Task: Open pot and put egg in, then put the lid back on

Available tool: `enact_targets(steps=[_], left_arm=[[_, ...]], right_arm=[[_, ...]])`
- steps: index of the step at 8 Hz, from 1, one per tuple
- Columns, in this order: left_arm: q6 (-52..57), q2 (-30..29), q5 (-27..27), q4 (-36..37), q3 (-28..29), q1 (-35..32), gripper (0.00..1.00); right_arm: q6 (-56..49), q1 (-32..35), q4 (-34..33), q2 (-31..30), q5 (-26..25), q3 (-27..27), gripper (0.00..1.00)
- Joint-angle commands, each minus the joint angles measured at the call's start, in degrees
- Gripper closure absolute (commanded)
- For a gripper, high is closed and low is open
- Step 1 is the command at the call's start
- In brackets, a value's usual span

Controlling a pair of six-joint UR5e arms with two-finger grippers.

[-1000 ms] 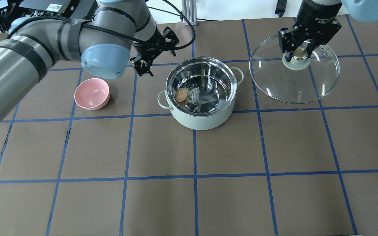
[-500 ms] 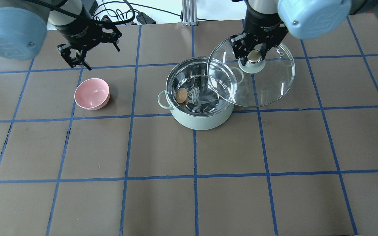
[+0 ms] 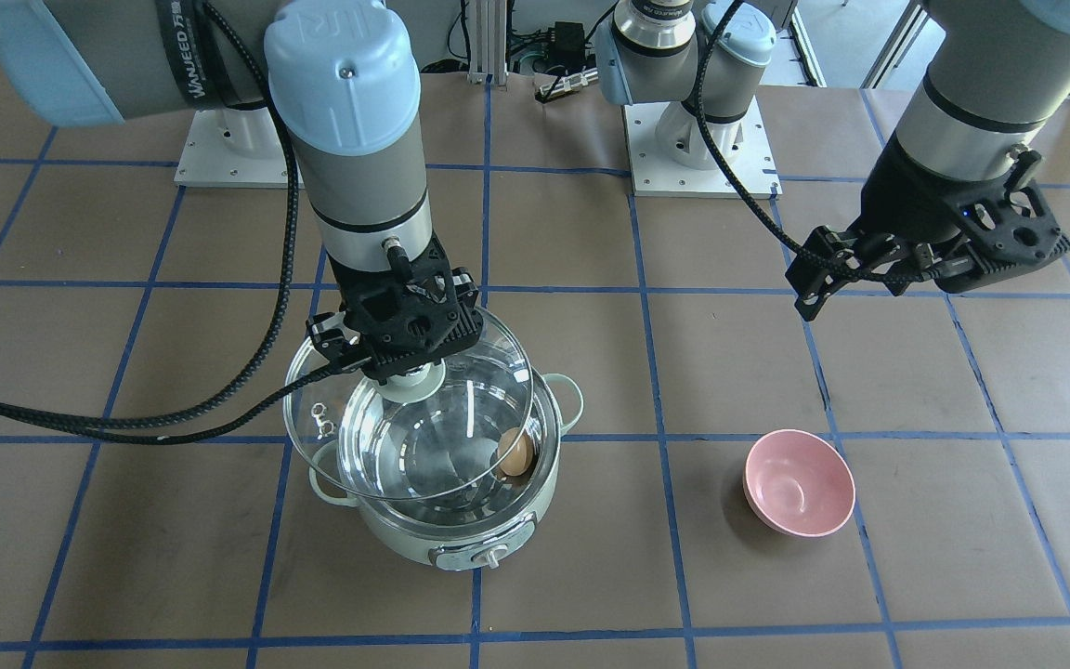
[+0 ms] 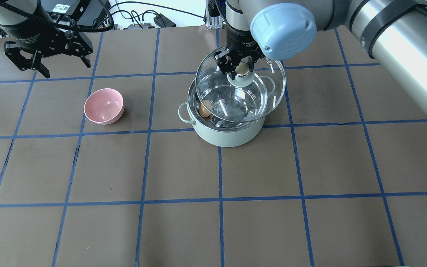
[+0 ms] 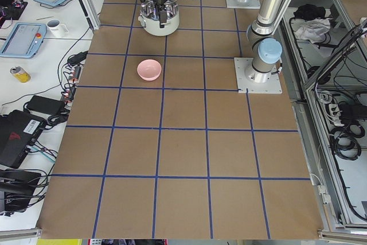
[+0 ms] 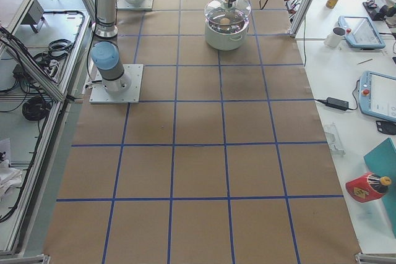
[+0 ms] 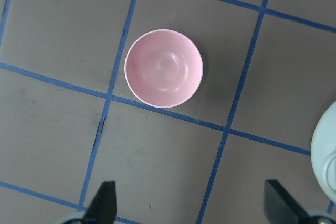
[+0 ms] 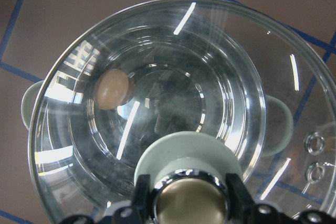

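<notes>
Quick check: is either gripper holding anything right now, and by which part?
The right gripper holds the lid by its centre knob. The left gripper is open and empty.

Bright even overhead light; glare streaks on lid (image 8: 220, 61); soft shadows; all sharp.

Your table is covered in brown paper (image 4: 258, 167) ruled into squares by blue tape lines. The round pale mint-green electric pot (image 4: 228, 138) stands on it over a crossing of those lines. A small pink bowl (image 4: 104, 106) sits well apart, toward the robot's left.
</notes>
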Motion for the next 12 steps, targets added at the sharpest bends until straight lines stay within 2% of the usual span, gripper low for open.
enact_targets(steps=[1, 4, 6, 7, 12], left_arm=[[2.2, 0.6, 1.7, -0.8, -0.5, -0.3, 0.00], [6.3, 0.9, 1.4, -0.4, 0.1, -6.8, 0.00], [6.3, 0.7, 1.1, -0.3, -0.3, -7.1, 0.00], [6.7, 0.6, -2.1, 0.0, -0.3, -7.2, 0.00], [7.6, 1.7, -2.1, -0.3, -1.2, -7.2, 0.00]], right_arm=[[-1.6, 0.6, -0.6, 4.2, 2.7, -2.8, 1.00], [-1.7, 0.7, -0.5, 6.0, 4.6, -2.8, 1.00], [-1.7, 0.7, -0.1, 6.4, 4.6, -2.3, 1.00], [-1.8, 0.6, -0.1, 6.7, 4.6, -2.4, 1.00], [-2.2, 0.7, -0.3, 7.8, 4.6, -2.1, 1.00]])
